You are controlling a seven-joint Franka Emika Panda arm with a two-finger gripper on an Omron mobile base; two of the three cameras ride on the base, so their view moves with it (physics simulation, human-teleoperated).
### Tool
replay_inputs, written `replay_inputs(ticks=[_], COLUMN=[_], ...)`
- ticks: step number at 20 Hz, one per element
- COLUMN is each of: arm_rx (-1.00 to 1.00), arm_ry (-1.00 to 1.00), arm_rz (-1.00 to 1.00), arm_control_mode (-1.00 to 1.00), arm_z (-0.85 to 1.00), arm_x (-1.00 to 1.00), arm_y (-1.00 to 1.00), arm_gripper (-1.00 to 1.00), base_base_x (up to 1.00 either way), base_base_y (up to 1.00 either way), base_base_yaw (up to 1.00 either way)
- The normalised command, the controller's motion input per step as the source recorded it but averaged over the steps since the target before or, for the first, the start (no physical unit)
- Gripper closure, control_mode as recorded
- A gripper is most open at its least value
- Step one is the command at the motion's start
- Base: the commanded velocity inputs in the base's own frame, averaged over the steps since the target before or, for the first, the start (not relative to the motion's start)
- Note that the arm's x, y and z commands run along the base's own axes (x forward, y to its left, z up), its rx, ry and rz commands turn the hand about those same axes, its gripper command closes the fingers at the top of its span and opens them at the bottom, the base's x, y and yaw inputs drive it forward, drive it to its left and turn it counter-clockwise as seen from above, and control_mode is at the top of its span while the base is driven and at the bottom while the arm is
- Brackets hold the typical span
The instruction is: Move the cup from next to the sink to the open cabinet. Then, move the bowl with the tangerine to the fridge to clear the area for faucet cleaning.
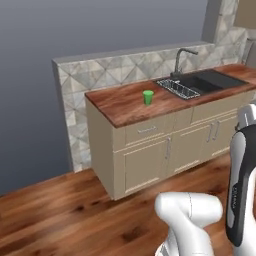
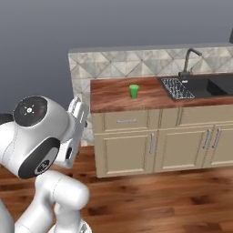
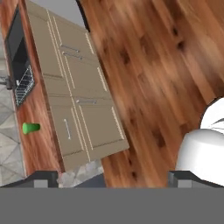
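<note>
Cup (image 1: 148, 97), bright green and upright, stands alone on the reddish wooden bench (image 1: 120, 102), well left of the sink (image 1: 202, 83) and a little back from the front edge; in the right base view the cup (image 2: 134, 91) sits between the bench's left end and the ribbed wire drainer (image 2: 177, 88) that forms the sink's near section. The black sink (image 2: 214, 85) is recessed into the bench top, and the dark grey faucet (image 1: 181, 59) rises behind it against the patterned tile backsplash (image 1: 115, 70), its bent spout reaching over the basin. Below the bench top run tan cabinet fronts (image 1: 150, 160) with one drawer and several doors, all closed, each with a slim silver handle. The floor (image 1: 65, 220) is glossy brown wood planking. The hand (image 3: 113, 178) is well away from the bench, pointed down towards the floor and the cabinet fronts, with its two dark fingertips (image 3: 41, 178) standing far apart at the lower edge of the hand view; it is spread wide and holds nothing. In that rolled view the cup (image 3: 31, 128) appears lying sideways at the left, with the drainer and sink (image 3: 17, 48) further up the same edge. The white arm (image 2: 38, 136) is folded low in front of the base, its large round joint close to the camera in the right base view.
</note>
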Motion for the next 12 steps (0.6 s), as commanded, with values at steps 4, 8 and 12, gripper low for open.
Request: replay_inputs(ticks=[4, 8, 12], arm_rx=[0.00, 0.00, 0.00], arm_ry=[0.00, 0.00, 0.00], arm_rz=[0.00, 0.00, 0.00], arm_control_mode=[1.00, 1.00, 1.00], arm_z=[0.00, 0.00, 0.00], arm_x=[0.00, 0.00, 0.00], arm_y=[0.00, 0.00, 0.00], arm_gripper=[-1.00, -1.00, -1.00], base_base_x=[1.00, 1.00, 1.00], base_base_y=[-0.60, -0.64, -0.17], base_base_yaw=[-0.01, -0.01, 0.15])
